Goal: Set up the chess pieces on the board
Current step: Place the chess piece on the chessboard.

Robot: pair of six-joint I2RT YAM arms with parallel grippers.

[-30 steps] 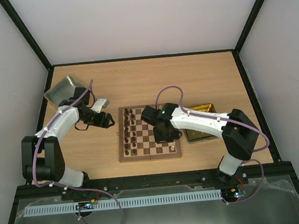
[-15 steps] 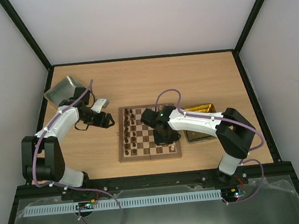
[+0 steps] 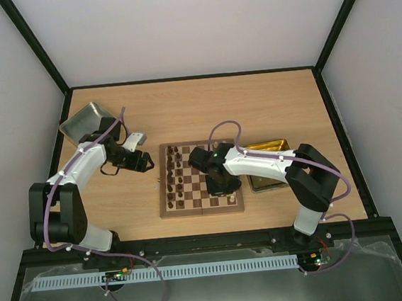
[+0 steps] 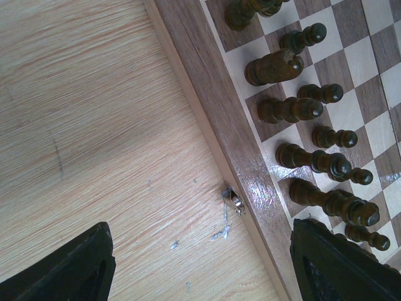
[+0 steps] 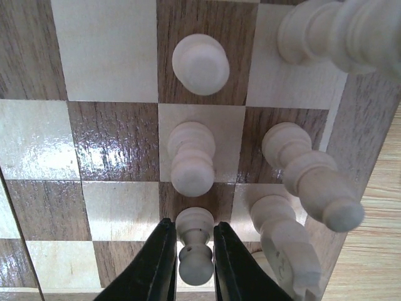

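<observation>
The board (image 3: pixel 201 211) lies mid-table. Dark brown chess pieces (image 3: pixel 176 178) stand in its two left columns and show in the left wrist view (image 4: pixel 301 110). My right gripper (image 5: pixel 193 251) is opening around a cream pawn (image 5: pixel 195 248), whose base is at a dark square near the board's right edge; I cannot tell whether it touches. Two more cream pawns (image 5: pixel 191 157) and larger cream pieces (image 5: pixel 310 175) stand beside it. From above, the right gripper (image 3: pixel 222 185) is over the board's right columns. My left gripper (image 3: pixel 145 163) is open and empty over the table just left of the board's border (image 4: pixel 232 144).
A silver tin (image 3: pixel 86 119) sits at the back left behind the left arm. A yellow-sided tray (image 3: pixel 268 164) lies right of the board, partly under the right arm. A small metal clasp (image 4: pixel 233 199) sticks out of the board's left edge.
My right arm has come down slightly over the board's right columns. The left arm has not moved.
</observation>
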